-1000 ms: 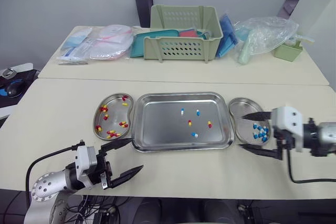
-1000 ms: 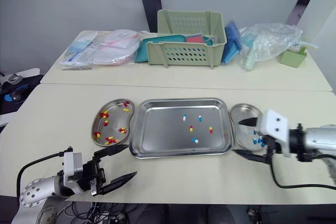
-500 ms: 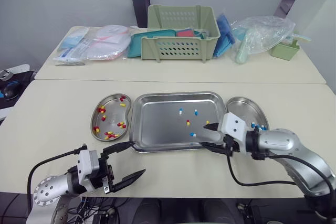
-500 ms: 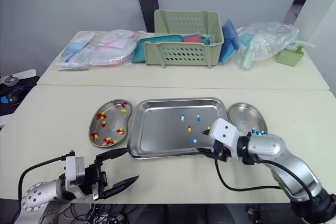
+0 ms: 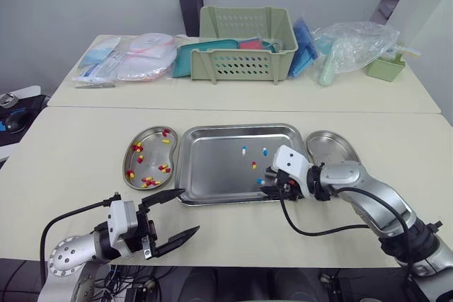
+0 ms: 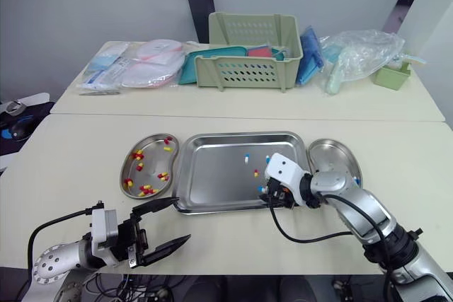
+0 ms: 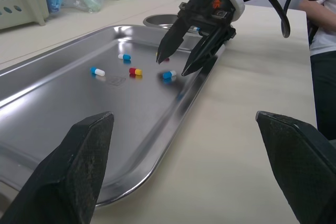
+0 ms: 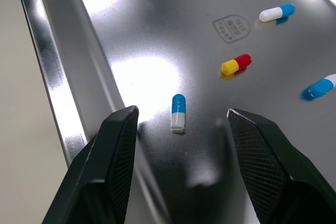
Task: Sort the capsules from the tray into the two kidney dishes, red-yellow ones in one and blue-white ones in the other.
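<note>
1 tray (image 5: 233,129) between 2 kidney dishes, on a table (image 5: 85,146). Tray: 4 capsules show plainly, 3 blue-white and 1 red-yellow capsule (image 5: 254,165). Left dish (image 5: 152,152): red-yellow capsules only, too clustered to count; right dish (image 5: 325,143): largely behind the right arm, contents not countable. Right gripper (image 7: 171,67): released, its 2 fingers spread either side of 1 blue-white capsule (image 8: 178,112) lying near the tray's front rim, apart from both fingers. Left gripper (image 5: 190,210): released, fingers spread, holding nothing, above the table just before the tray's front left corner. Change over 1 s: the right gripper has moved from over the right dish into the tray; the left gripper has stayed in place.
</note>
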